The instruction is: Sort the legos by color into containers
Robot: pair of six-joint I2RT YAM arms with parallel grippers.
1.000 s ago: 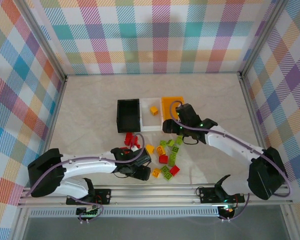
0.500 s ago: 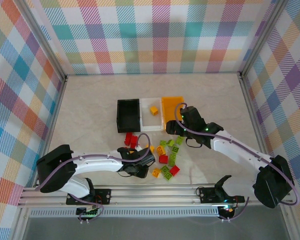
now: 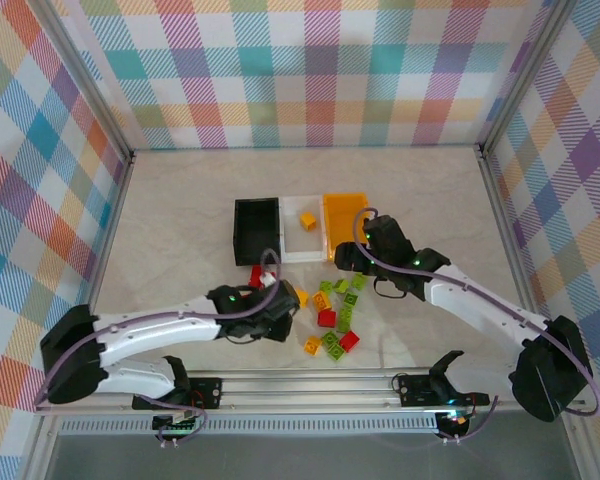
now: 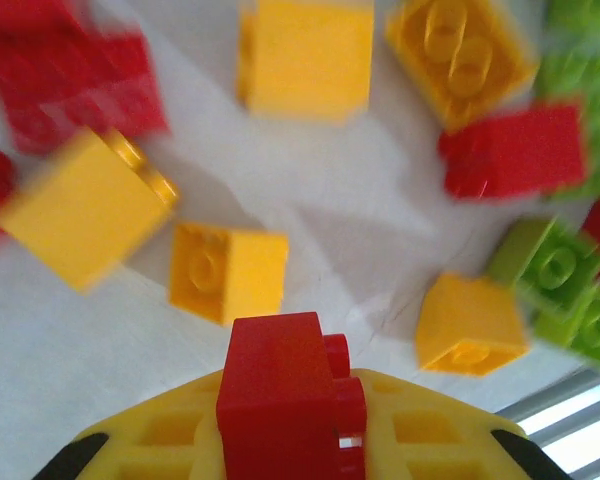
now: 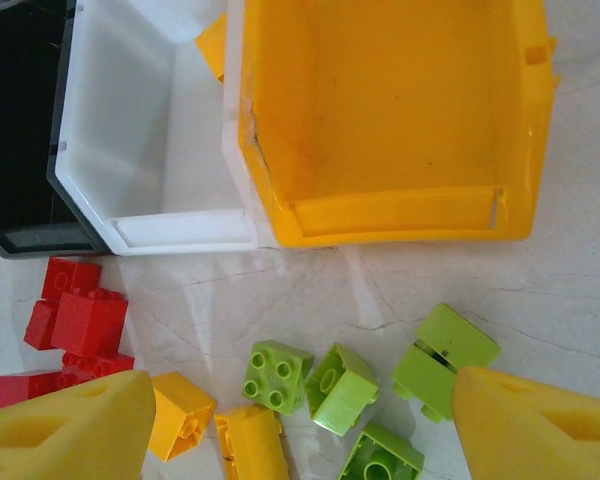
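Red lego (image 4: 283,398) in the left gripper (image 4: 292,445)

On the table (image 3: 180,215), three bins stand in a row at mid-frame, walls touching: left bin (image 3: 257,232), middle bin (image 3: 300,252), right bin (image 3: 340,212). One brick (image 3: 307,219) lies in the middle bin, towards its upper end. The loose legos (image 3: 327,318) lie scattered just below the row.

Pale marbled table (image 3: 180,220). Three bins mid-table in a row, walls touching: black bin (image 3: 256,232) left, white bin (image 3: 289,234) middle, orange bin (image 3: 342,214) right. Loose legos (image 3: 332,318) scattered on the near side of the bins. Red bricks (image 3: 257,274) lie both leftward and rightward, green bricks (image 3: 346,299) rightward, yellow bricks (image 3: 300,296) mixed between.
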